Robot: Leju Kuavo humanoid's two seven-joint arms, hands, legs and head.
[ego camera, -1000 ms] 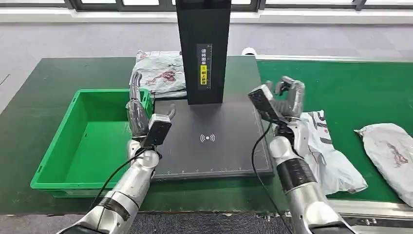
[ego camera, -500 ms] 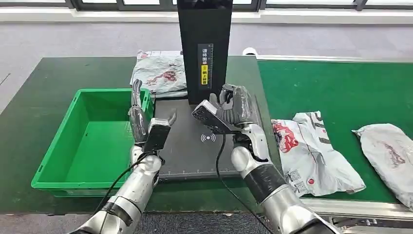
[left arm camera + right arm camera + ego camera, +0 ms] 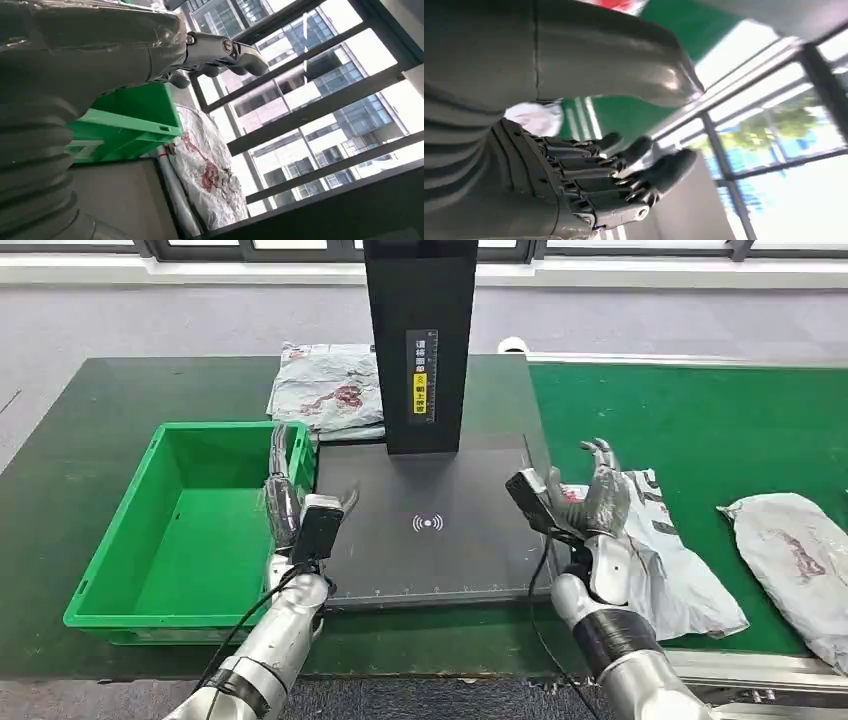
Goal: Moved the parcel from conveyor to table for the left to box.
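A grey-white parcel (image 3: 680, 575) with red print lies flat on the green conveyor (image 3: 700, 410), close to its left edge. My right hand (image 3: 600, 492) is raised just in front of the parcel's left end, fingers spread upward, holding nothing; the right wrist view shows the same spread fingers (image 3: 624, 167). My left hand (image 3: 284, 495) stands upright and open between the green box (image 3: 120, 540) and the black pad (image 3: 430, 530). In the left wrist view, the left hand (image 3: 100, 45) hangs above the green box (image 3: 135, 120).
A black scanner post (image 3: 418, 340) rises at the back of the pad. Another printed parcel (image 3: 330, 390) lies on the table behind the box, seen too as the parcel (image 3: 205, 170) in the left wrist view. A second conveyor parcel (image 3: 790, 550) lies far right.
The right hand went from beside the parcel to over the black pad, then swung back right to the parcel's left end, fingers opened upward. The left hand barely shifted. The parcels stayed put.
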